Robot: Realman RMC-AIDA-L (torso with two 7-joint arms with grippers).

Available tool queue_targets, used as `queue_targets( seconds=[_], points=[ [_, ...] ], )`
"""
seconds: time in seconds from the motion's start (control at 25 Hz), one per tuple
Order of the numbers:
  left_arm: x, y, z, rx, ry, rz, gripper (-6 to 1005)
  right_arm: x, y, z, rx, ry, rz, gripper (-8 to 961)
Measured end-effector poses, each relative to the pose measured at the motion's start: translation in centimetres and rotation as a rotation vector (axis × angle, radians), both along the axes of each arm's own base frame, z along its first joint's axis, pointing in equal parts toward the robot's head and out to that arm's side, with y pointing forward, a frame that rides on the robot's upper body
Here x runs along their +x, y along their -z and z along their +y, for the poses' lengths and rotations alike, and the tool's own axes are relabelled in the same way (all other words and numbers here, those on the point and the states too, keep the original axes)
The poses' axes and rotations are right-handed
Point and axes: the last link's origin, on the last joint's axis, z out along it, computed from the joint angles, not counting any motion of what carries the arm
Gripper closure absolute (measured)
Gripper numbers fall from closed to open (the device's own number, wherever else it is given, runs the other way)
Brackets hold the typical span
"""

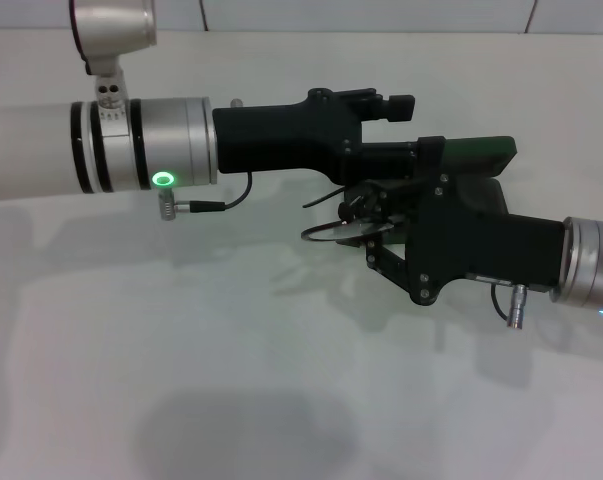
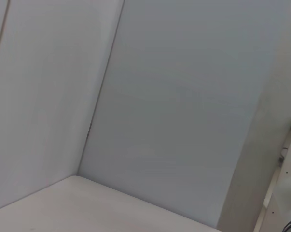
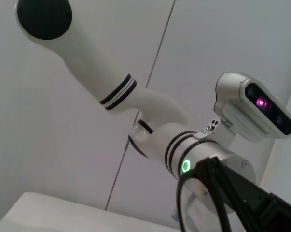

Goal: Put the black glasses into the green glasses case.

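Note:
In the head view the black glasses (image 1: 333,231) hang well above the white table, at the tip of my right gripper (image 1: 366,222), which reaches in from the right and is shut on their frame. A thin loop of the glasses (image 3: 179,205) shows close up in the right wrist view. The green glasses case (image 1: 484,150) lies behind the right gripper, mostly hidden by both grippers. My left gripper (image 1: 429,163) reaches across from the left, its tip at the near-left end of the case. The left wrist view shows neither object.
The white table (image 1: 231,380) spreads in front of the arms, with white wall panels (image 2: 184,96) behind. My left arm (image 3: 111,92) and its wrist camera (image 3: 254,108) show in the right wrist view. The two grippers are close together.

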Motion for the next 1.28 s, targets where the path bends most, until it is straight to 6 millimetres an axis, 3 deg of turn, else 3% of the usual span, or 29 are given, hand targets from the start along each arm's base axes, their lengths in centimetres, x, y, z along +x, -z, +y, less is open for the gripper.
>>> queue_targets(
  seconds=[1.28],
  points=[
    [-0.1, 0.3, -0.5, -0.022, -0.019, -0.017, 240, 1.0, -0.1, -0.1, 0.023, 0.053, 0.004, 707]
  ],
)
